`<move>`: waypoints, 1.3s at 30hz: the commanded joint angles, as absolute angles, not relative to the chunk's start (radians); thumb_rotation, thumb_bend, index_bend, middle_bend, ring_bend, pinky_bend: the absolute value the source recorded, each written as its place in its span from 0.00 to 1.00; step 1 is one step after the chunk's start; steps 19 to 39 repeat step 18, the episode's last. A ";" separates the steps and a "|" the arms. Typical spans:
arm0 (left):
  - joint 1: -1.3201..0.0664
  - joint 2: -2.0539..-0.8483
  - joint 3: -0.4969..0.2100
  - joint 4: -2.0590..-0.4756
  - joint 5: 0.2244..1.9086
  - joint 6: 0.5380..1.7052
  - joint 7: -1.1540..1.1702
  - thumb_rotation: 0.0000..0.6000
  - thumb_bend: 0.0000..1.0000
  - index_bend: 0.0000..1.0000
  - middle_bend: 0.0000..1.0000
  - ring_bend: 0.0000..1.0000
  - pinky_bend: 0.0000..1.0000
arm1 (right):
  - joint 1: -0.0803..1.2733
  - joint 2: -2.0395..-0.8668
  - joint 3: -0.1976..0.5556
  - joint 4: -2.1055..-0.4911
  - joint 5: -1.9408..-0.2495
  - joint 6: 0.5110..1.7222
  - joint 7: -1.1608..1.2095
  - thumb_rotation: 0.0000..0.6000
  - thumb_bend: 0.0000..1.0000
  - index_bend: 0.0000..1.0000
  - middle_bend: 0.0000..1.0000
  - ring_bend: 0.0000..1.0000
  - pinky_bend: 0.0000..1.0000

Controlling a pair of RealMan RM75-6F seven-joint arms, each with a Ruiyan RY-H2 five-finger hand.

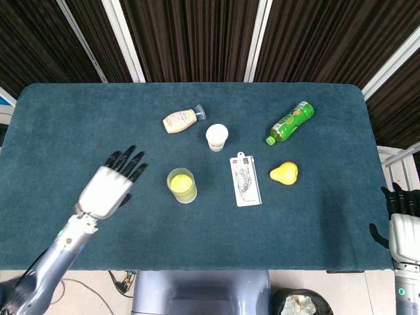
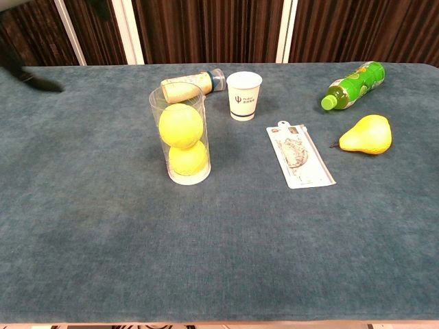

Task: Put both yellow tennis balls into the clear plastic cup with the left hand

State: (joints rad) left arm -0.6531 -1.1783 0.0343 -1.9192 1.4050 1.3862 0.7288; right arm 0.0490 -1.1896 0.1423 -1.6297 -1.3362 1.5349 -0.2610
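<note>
both yellow tennis balls [image 2: 181, 125] sit stacked one on the other inside the clear plastic cup [image 2: 180, 137], which stands upright on the blue table [image 1: 79, 125] just in front of the lying mayonnaise bottle [image 1: 180, 121]. the left hand [image 1: 109, 187] hovers well to the cup's left, fingers spread wide and holding nothing. the right hand [image 1: 400, 226] shows only at the table's far right edge, and i cannot tell how its fingers lie.

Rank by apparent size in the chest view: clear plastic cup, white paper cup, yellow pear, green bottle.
1. Clear plastic cup, nearest the camera.
2. Green bottle, though farther back.
3. Yellow pear and white paper cup: too close to rank.
</note>
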 commanded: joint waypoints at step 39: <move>-0.347 -1.159 0.161 -1.595 1.614 1.568 0.261 1.00 0.00 0.17 0.06 0.00 0.13 | 0.047 -1.179 0.138 -1.625 -1.351 1.536 -0.244 1.00 0.34 0.14 0.08 0.11 0.09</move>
